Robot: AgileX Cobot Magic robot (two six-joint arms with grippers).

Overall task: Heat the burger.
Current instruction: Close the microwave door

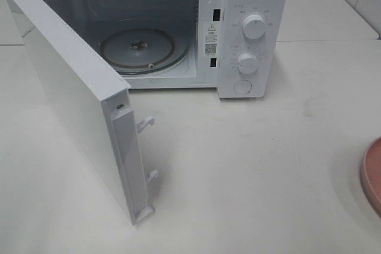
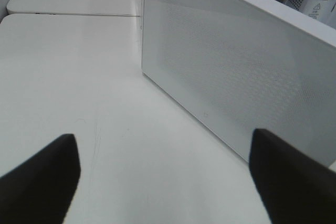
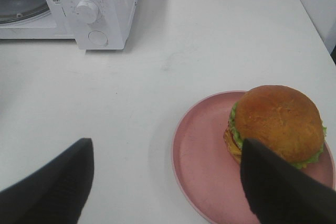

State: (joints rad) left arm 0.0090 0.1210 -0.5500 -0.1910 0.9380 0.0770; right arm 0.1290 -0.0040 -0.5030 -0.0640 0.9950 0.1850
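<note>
The burger (image 3: 278, 121), with a golden-brown bun and a green lettuce frill, sits on a pink plate (image 3: 202, 150) on the white table and shows only in the right wrist view. My right gripper (image 3: 167, 145) hovers open just short of the plate; one of its dark fingertips (image 3: 273, 182) overlaps the burger's near side. In the left wrist view my left gripper (image 2: 163, 137) is open over bare table, with nothing between its fingers, facing the outer face of the microwave door (image 2: 236, 72). Neither gripper appears in the exterior high view.
The white microwave (image 1: 250, 28) stands at the back with its door (image 1: 71, 99) swung wide toward the front left. The glass turntable (image 1: 143, 49) inside holds nothing. A sliver of the pink plate (image 1: 372, 173) shows at the right edge.
</note>
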